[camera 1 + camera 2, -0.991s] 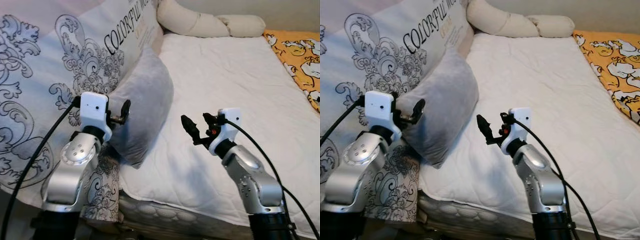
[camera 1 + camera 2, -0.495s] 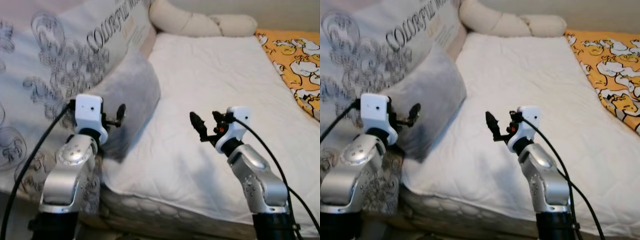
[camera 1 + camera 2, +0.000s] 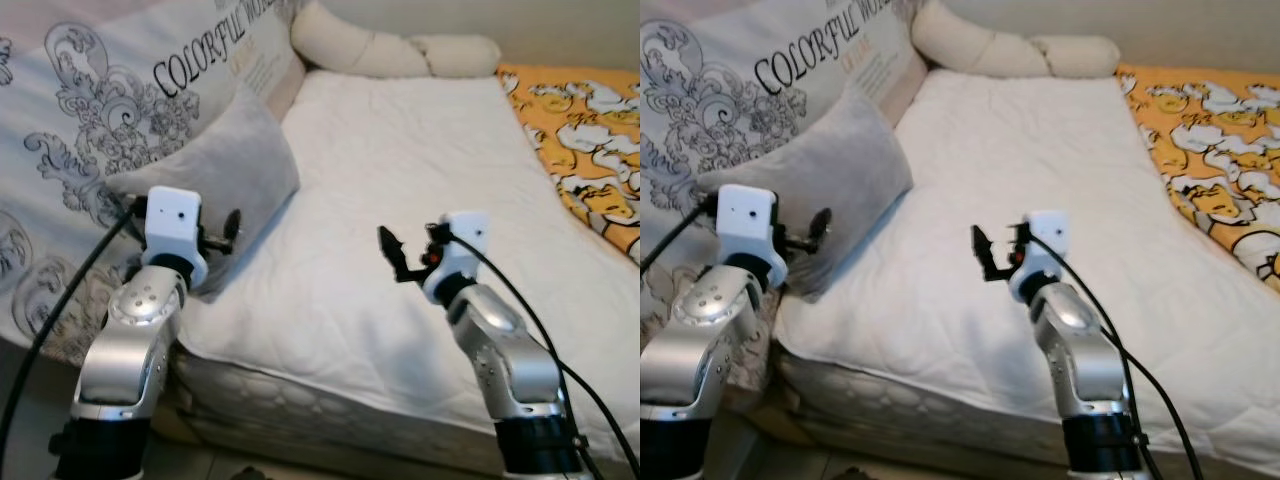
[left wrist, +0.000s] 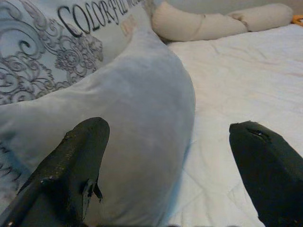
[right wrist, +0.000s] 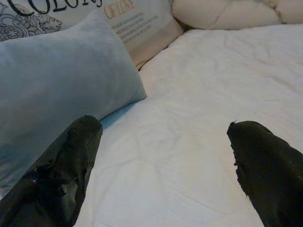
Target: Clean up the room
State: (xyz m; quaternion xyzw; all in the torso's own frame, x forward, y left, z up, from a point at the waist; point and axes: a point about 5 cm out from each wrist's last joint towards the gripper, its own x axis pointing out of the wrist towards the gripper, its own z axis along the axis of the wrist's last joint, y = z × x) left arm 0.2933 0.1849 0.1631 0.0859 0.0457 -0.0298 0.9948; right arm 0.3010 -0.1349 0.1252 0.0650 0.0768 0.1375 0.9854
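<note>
Backing away from a grey pillow (image 3: pixel 215 180) at the left edge of a white mattress (image 3: pixel 420 200), nothing gripped yet.

Lying tilted against a large printed cushion (image 3: pixel 110 130) lettered "COLORFUL", with its lower corner resting just inside the mattress edge. Just before that corner, left gripper (image 3: pixel 228 229), fingers (image 4: pixel 78 156) spread wide apart, bracketing the pillow's end without touching. Further from the pillow, above bare mattress, right gripper (image 3: pixel 393 255), fingers (image 5: pixel 71 161) likewise wide apart and empty. Beyond the pillow, at the head of the bed, a long cream bolster (image 3: pixel 390 50); well away on the far side, an orange cartoon-print blanket (image 3: pixel 585 140). Probably the backing-away step of tidying the bedding. Next move likely calls for easing the left gripper forward over the soft corner, then closing firmly, as plush fabric may slip or bunch.
</note>
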